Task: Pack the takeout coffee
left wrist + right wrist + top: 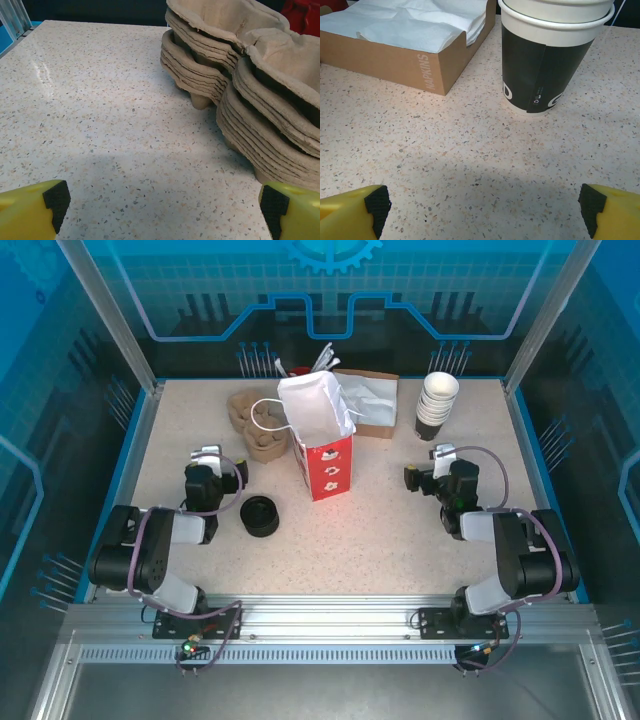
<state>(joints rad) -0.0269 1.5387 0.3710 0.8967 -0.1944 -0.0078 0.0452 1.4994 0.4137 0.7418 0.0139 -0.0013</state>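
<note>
At L fingertips: yellow fingers w/ black pads (56,200) spread fully apart, nothing btwn them but bare table (100,100). The left gripper (206,454) sits low, aimed at the far side.
Ahead of L: nested stack of moulded pulp cup carriers (240,70), just past the R-hand pad, in easy reach.
At R fingertips: pads (592,202) likewise wide apart and empty. The right gripper (443,456) mirrors the L.
Ahead of R: upright stack of dark, white-lined paper cups (547,60). Beside it is an open cardboard box marked NAPKINS (420,62) w/ white napkins inside.
Centre: red-and-white paper bag (326,450) upright btwn the arms, mouth open upward, prob. so either arm can drop things in.
By L arm: squat black round piece (261,516) on the table, apart from the bag. Looks too low to be a cup.
Takeout coffee: can't place it. The bag's inside is hidden from above, so can't tell if it's in there.
Stage (judgement): both arms idle, supplies split per side. Start or finish, can't say.
</note>
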